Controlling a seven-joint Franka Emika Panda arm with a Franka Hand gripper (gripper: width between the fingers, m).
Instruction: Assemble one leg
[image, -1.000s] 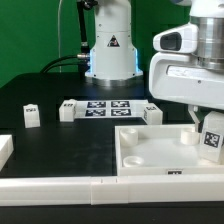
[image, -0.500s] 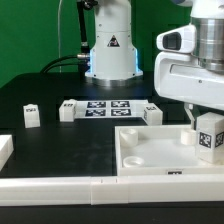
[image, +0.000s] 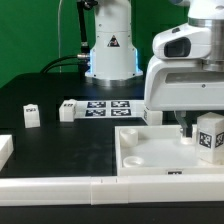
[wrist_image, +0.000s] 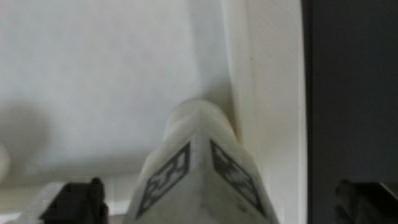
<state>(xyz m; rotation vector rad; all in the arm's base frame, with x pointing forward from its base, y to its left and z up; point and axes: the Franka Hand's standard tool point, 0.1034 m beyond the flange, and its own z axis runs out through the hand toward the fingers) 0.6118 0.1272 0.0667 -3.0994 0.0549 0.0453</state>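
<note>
One leg (image: 208, 135), a small white block with a black-and-white tag, stands at the right side of the large white tray (image: 135, 158) in the exterior view. My gripper (image: 196, 130) hangs right over it. In the wrist view the leg (wrist_image: 205, 170) rises between my two dark fingers (wrist_image: 75, 200), with a gap on each side. The jaws stand wide apart and do not touch it. Two more legs (image: 31, 116) (image: 68, 110) stand on the black table at the exterior view's left.
The marker board (image: 108, 106) lies behind the tray, in front of the arm's base. A long white bar (image: 60, 187) runs along the front edge. Another white piece (image: 5, 150) sits at the far left.
The leg stayed in about the same place. The gripper body has since turned above it.
</note>
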